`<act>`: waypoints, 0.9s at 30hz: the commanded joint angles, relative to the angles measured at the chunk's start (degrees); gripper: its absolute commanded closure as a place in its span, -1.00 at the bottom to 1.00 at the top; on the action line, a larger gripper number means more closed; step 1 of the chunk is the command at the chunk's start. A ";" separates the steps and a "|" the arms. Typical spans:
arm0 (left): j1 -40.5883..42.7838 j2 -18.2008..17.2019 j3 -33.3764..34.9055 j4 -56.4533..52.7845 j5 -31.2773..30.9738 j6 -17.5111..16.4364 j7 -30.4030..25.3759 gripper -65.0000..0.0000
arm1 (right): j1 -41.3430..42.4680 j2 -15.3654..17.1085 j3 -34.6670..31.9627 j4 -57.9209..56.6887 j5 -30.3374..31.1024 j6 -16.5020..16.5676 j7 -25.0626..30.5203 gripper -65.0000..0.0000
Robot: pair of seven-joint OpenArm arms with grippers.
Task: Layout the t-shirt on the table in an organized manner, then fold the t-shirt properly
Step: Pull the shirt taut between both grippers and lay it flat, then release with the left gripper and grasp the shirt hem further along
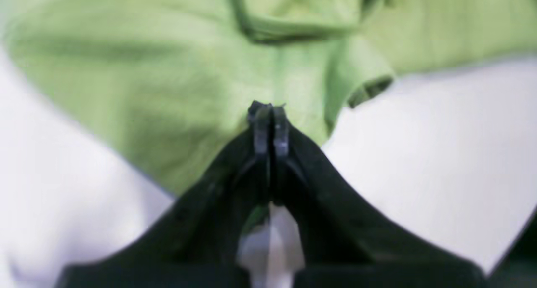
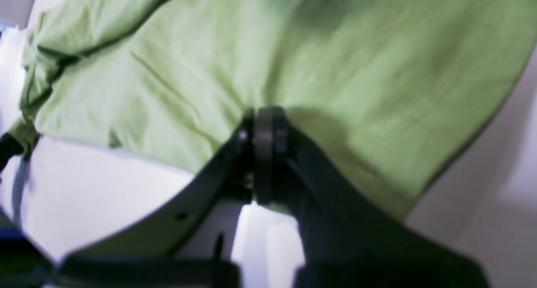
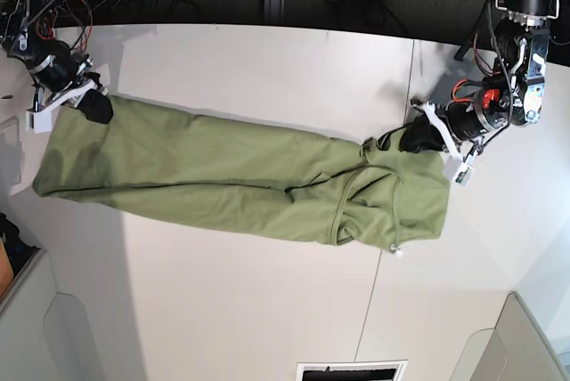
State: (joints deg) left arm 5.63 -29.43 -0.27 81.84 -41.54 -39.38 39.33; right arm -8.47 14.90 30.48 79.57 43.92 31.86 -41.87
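Both pincers are clamped on the shirt (image 3: 240, 181), left pincer (image 1: 268, 112) and right pincer (image 2: 262, 116) at opposite ends, stretching it across the counter (image 3: 249, 310). Pulling further could slip a thin pinch; the sleeve end, still bunched, could set creases.

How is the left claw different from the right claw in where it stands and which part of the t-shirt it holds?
The left claw stands at the right end of the base view; the right claw stands at the left end. The left claw pinches the bunched end of the t-shirt, near an open sleeve cuff; the right claw pinches the smoother, flatter end. Both are shut on the cloth, which stretches between them across the table.
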 commanded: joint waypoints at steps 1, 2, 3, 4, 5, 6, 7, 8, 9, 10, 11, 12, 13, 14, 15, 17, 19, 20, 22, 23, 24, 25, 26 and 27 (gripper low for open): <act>1.79 -1.81 -0.33 2.95 0.15 0.59 0.39 1.00 | -1.73 0.66 0.15 2.23 -1.25 -0.09 -2.14 1.00; 3.72 -2.67 -0.57 5.05 0.17 1.22 0.39 1.00 | -3.26 0.66 0.15 4.11 -1.25 -0.09 -2.14 1.00; 5.55 -3.39 -0.96 7.08 0.17 1.25 0.39 1.00 | -4.81 0.68 0.17 6.23 -1.29 -0.09 -2.12 1.00; 7.34 -3.87 -1.60 8.96 0.20 1.20 0.39 1.00 | -6.25 0.68 0.17 8.37 -1.29 -0.09 -2.12 1.00; 8.98 -4.11 -2.47 10.73 0.20 1.20 0.39 1.00 | -7.54 0.68 0.17 10.54 -1.29 -0.09 -2.10 1.00; 10.40 -4.07 -3.63 12.46 0.22 1.20 0.42 1.00 | -8.68 0.68 0.17 12.57 -1.29 -0.09 -2.10 1.00; 11.69 -4.04 -4.74 14.01 0.20 1.20 0.39 1.00 | -9.64 0.68 0.17 14.40 -1.27 -0.09 -2.10 1.00; 12.61 -4.04 -5.84 15.47 0.15 1.25 0.39 1.00 | -10.40 0.68 0.17 15.89 -1.27 -0.09 -2.08 1.00; 13.22 -4.02 -6.97 16.83 0.02 1.27 0.42 1.00 | -10.84 0.68 0.17 17.09 -1.27 -0.11 -2.10 1.00; 13.49 -4.02 -8.13 18.05 -0.20 1.73 0.42 0.95 | -10.97 0.68 0.17 17.99 -1.25 -0.11 -2.10 1.00; 13.42 -4.02 -9.25 18.95 -0.59 2.80 0.61 0.81 | -10.88 0.66 0.17 18.62 -1.27 -0.11 -2.03 1.00; 13.35 -4.02 -10.43 19.76 -0.96 3.74 0.57 0.65 | -10.69 0.63 0.15 19.21 -1.27 -0.13 -1.84 1.00; 13.07 -3.91 -11.54 20.41 -1.09 4.39 0.55 0.47 | -10.32 0.66 0.17 19.61 -1.29 -0.13 -1.84 1.00; 12.61 -3.72 -12.44 20.81 -1.09 4.44 0.55 0.31 | -9.97 0.68 0.15 19.76 -1.29 -0.13 -1.84 1.00; 12.13 -3.54 -12.96 20.85 -1.09 4.44 0.39 0.18 | -9.46 0.63 0.15 19.76 -1.29 -0.13 -1.84 1.00; 10.99 -2.89 -12.98 20.68 -0.42 4.44 -0.81 0.08 | -8.98 0.63 0.15 19.74 -1.44 -0.13 -1.79 1.00; 9.73 -1.46 -12.81 19.67 0.98 4.92 -2.03 0.08 | -8.70 0.61 0.15 19.74 -1.44 -0.13 -1.66 1.00; 8.96 -0.44 -12.81 18.91 1.66 6.08 -2.08 0.08 | -8.50 0.61 0.15 19.71 -1.46 -0.13 -1.70 1.00; 7.54 1.70 -12.81 17.00 2.86 6.86 -2.03 0.08 | -8.22 0.61 0.15 19.69 -1.49 -0.13 -1.68 1.00; 7.04 2.62 -12.81 16.02 3.37 6.84 -2.03 0.08 | -8.20 0.61 0.15 19.69 -1.51 -0.13 -1.66 1.00; 6.60 3.50 -12.81 14.99 3.48 6.82 -2.03 0.08 | -8.22 0.61 0.15 19.69 -1.53 -0.13 -1.68 1.00; 6.36 4.15 -12.81 14.14 3.48 6.82 -2.03 0.08 | -8.24 0.61 0.15 19.69 -1.70 -0.13 -1.70 1.00; 6.08 4.85 -12.81 13.35 3.48 6.80 -2.01 0.08 | -8.24 0.61 0.15 19.69 -1.97 -0.13 -1.70 1.00; 5.86 5.38 -12.76 12.66 3.45 6.78 -2.01 0.08 | -8.22 0.61 0.15 19.69 -2.16 -0.13 -1.68 1.00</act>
State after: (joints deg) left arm 12.34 -23.27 -12.71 93.65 -37.10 -32.36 38.54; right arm -16.97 14.72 30.35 98.35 40.93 31.53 -44.84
